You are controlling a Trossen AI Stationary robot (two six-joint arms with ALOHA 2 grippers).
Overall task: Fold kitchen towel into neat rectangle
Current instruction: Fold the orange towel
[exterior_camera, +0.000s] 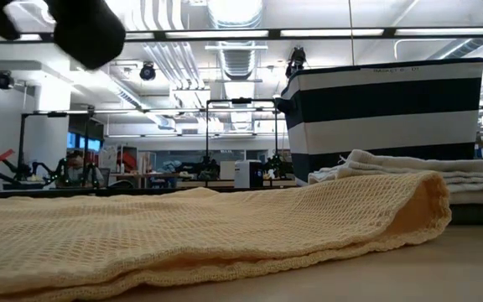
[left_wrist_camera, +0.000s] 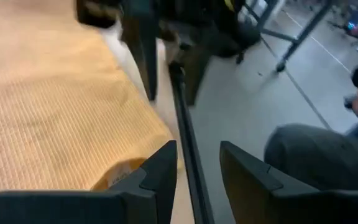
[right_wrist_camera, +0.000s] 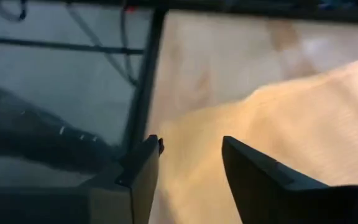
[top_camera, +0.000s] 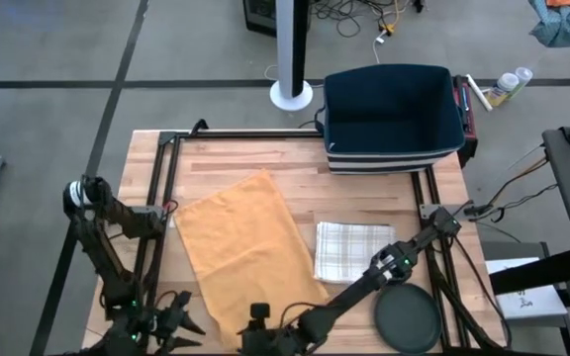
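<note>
Right tool point(right_wrist_camera: 185, 177) open, holding nothing, at the orange towel's point(top_camera: 240, 247) near edge. Left tool point(left_wrist_camera: 197, 180) part open, empty, near-left. Towel flat mid-desk point(top_camera: 236, 158), left of folded checked towel point(top_camera: 349, 249). Pinch both near corners evenly before lifting.

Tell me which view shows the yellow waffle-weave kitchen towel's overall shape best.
The high view: the yellow waffle-weave kitchen towel lies there whole, a slanted rectangle on the wooden table. The low view shows only its rumpled near edge; both wrist views show partial patches.
</note>
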